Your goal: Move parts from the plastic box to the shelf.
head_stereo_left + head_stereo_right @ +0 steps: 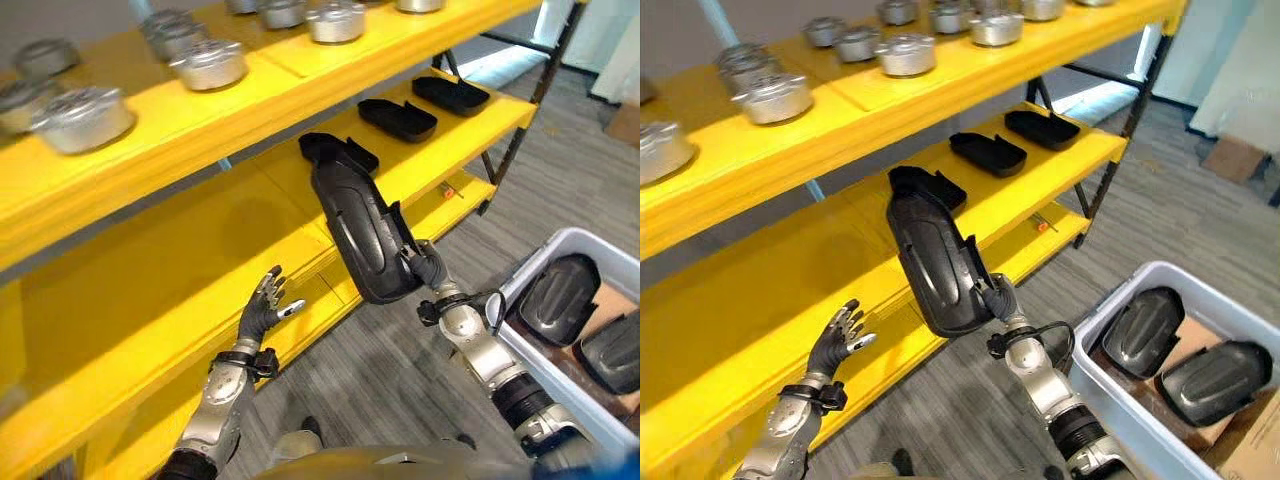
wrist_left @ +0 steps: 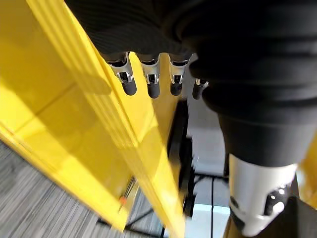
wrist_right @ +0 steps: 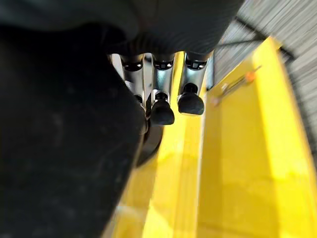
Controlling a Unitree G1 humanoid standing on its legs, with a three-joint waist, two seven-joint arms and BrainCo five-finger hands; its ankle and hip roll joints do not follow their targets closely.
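My right hand [image 1: 428,268] is shut on the lower end of a long black plastic part [image 1: 940,265] and holds it upright in front of the yellow middle shelf [image 1: 840,250]. In the right wrist view its fingers [image 3: 162,111] curl against the part [image 3: 59,148]. Three similar black parts [image 1: 338,152] [image 1: 397,118] [image 1: 450,94] lie in a row on that shelf. The grey plastic box [image 1: 1115,293] stands on the floor at the right with two black parts [image 1: 1143,330] [image 1: 1212,380] inside. My left hand [image 1: 262,312] is open and empty by the lower shelf's front edge.
Several round silver metal parts [image 1: 210,62] sit on the top yellow shelf. A small orange-tipped tool [image 1: 450,190] lies on the lower shelf at the right. The rack's dark leg [image 1: 515,140] stands past the shelf's end. Cardboard [image 1: 1245,455] lies inside the box.
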